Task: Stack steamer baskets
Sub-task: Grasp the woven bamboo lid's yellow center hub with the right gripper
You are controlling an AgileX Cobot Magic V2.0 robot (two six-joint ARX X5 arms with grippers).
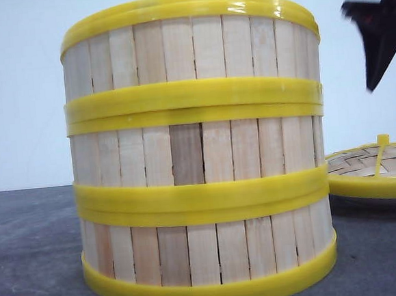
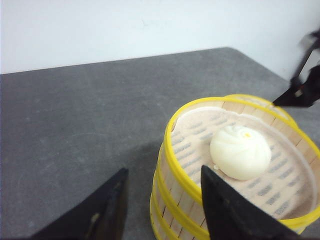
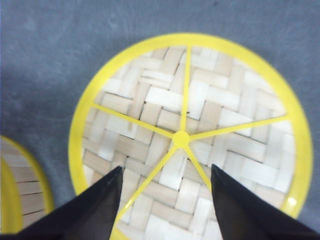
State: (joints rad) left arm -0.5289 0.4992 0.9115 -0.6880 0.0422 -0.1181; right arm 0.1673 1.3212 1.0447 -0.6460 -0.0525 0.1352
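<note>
Grey table (image 1: 35, 257) bears the stacked steamer baskets (image 1: 198, 155) beneath white wall (image 1: 15, 87).

wood, plastic and a rough grey top

my three stacked round steamer baskets (image 1: 198, 155) have walls of pale, matt wooden slats with visible grain, bound by glossy, smooth yellow plastic rims. inside the top one lies a matt beige perforated liner (image 2: 200, 137) under a smooth, slightly shiny white bun (image 2: 241, 152). the domed woven lid (image 3: 190, 135) shows dull pale bamboo strips under glossy yellow plastic spokes and rim. the dark grey table (image 2: 80, 125) looks matt and finely rough. my black gripper fingers (image 3: 100, 205) look smooth, faintly sheened.
</note>
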